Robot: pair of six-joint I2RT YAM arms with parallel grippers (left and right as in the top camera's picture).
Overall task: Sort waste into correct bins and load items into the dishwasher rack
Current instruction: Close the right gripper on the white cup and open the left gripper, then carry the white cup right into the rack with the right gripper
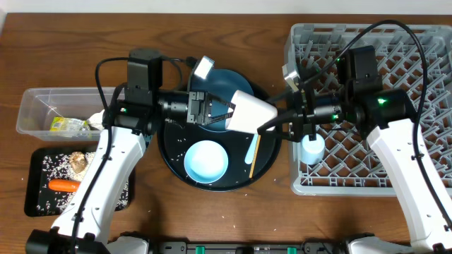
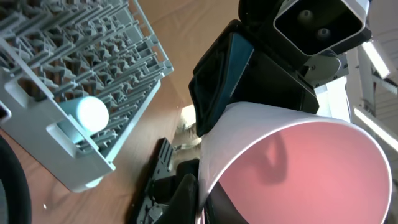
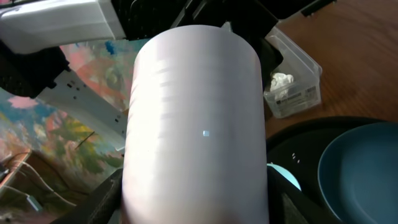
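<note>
- While the left gripper [image 1: 215, 113] pinches the rim of the pink cup [image 1: 251, 111], its fingers pressed together on the wall, the cup hangs on its side above the round black tray [image 1: 173, 169].
- Its long axis runs across the table: mouth toward the left arm, base toward the right gripper [image 1: 272, 125].
- That right gripper is at the base end, with its fingers straddling the cup; I cannot tell whether they press on it or stand just clear.
- Beyond it to the right lies the dishwasher rack [image 1: 353, 187], so the right arm is the nearer one for loading.
- A light-blue cup [image 1: 313, 148] already fills a cell near the rack's left edge and would likely block that spot.
- Below the cup are the dark blue plate [image 1: 224, 79], a pale bowl [image 1: 206, 161], the light-blue spoon [image 1: 249, 143] and the chopstick [image 1: 254, 156].
</note>
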